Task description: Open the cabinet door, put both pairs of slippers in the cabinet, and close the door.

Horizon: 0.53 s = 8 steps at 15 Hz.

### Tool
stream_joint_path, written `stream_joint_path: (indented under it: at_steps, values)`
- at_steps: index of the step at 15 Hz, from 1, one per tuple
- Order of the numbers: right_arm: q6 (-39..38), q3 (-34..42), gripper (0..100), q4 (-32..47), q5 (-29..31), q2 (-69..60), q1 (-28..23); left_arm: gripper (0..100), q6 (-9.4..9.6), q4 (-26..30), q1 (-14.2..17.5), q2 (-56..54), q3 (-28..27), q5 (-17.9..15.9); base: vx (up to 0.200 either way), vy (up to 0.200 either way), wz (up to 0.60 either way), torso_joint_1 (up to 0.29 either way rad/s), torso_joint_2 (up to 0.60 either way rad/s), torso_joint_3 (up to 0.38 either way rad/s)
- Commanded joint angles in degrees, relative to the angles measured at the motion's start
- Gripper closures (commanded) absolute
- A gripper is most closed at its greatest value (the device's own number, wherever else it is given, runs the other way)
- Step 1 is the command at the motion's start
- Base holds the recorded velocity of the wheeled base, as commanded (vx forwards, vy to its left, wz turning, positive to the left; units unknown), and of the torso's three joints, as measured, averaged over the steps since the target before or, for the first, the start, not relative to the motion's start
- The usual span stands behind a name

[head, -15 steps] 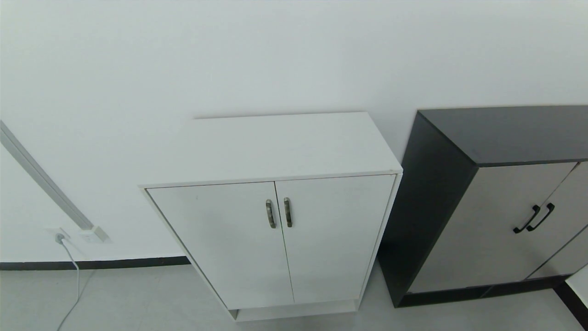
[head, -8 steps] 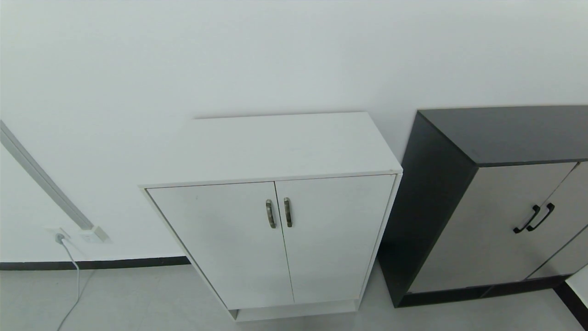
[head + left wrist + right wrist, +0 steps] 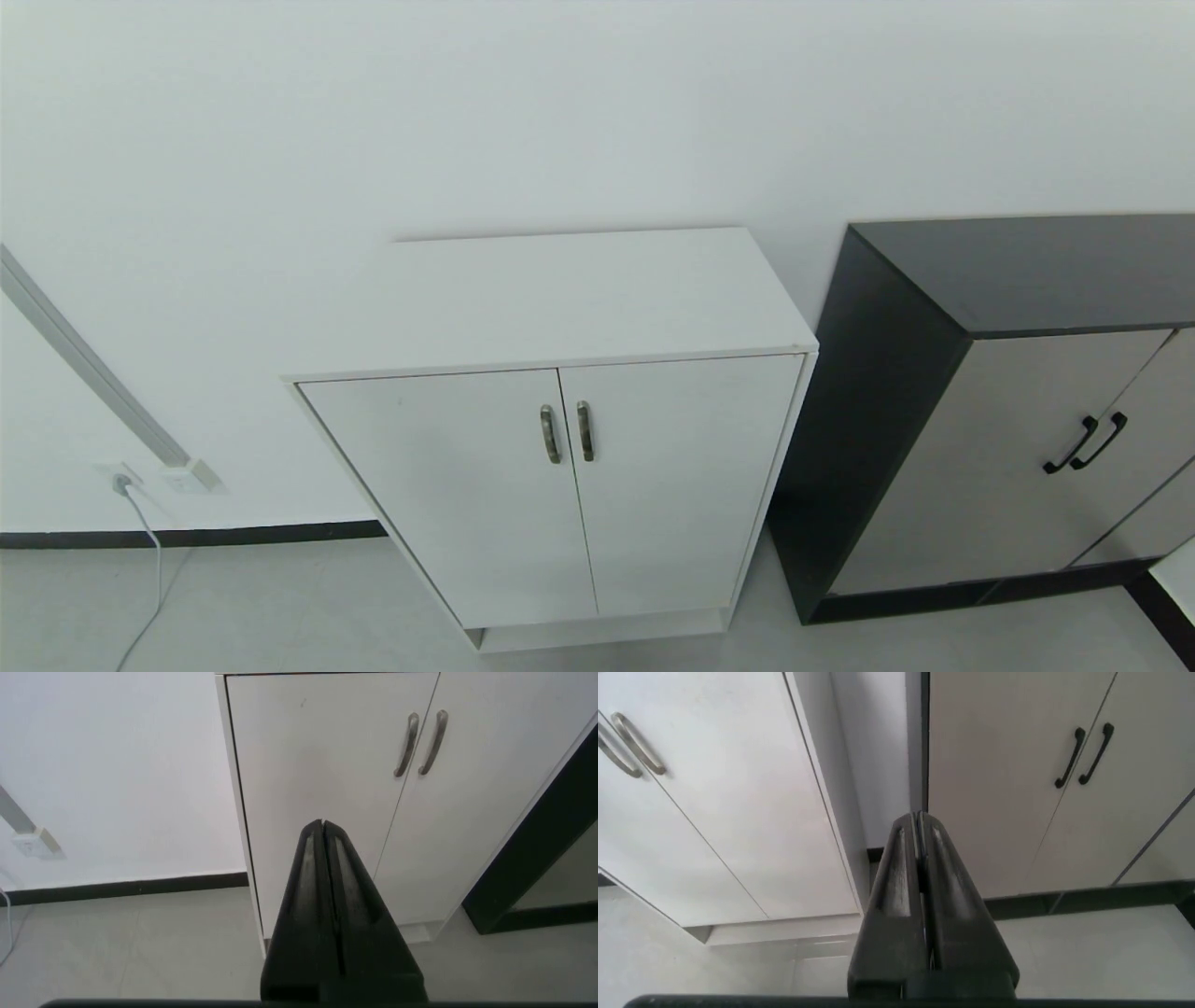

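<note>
Shut doors [image 3: 467,485] hide the inside of the white cabinet [image 3: 579,289].

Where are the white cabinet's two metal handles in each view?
Head: handles at the white cabinet's door seam, centre.
Left wrist: handles on that seam, dark cabinet beyond.
Right wrist: handles on the white cabinet, apart from the dark cabinet.
Shared landmark: dark cabinet.

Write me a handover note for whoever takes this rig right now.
Left gripper: shut, empty, short of the white cabinet, facing its left door.
Right gripper: shut, empty, facing the gap between that and the dark cabinet.
White cabinet: both doors shut, handles untouched.
Done: nothing.
Left: open a door, load both pairs of slippers, close it.
</note>
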<state>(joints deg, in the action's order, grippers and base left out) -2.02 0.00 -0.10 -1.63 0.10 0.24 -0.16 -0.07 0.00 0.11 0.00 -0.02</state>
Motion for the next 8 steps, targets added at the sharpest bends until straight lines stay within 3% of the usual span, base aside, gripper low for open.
stream_joint_path:
  at_steps: [1, 8]
  values:
    - [0.1, 0.0, 100, 0.0, 0.0, -0.1, 0.0, 100, -0.02, 0.0, 0.0, 0.0, -0.1, 0.0, 0.0, 0.0, 0.0, 0.0, 0.0, 0.0]
    - [1.7, 0.0, 100, 0.1, -0.4, -0.1, 0.0, 100, -0.02, 0.0, 0.0, 0.0, 0.0, 0.0, 0.0, 0.0, 0.0, 0.0, 0.0, 0.0]
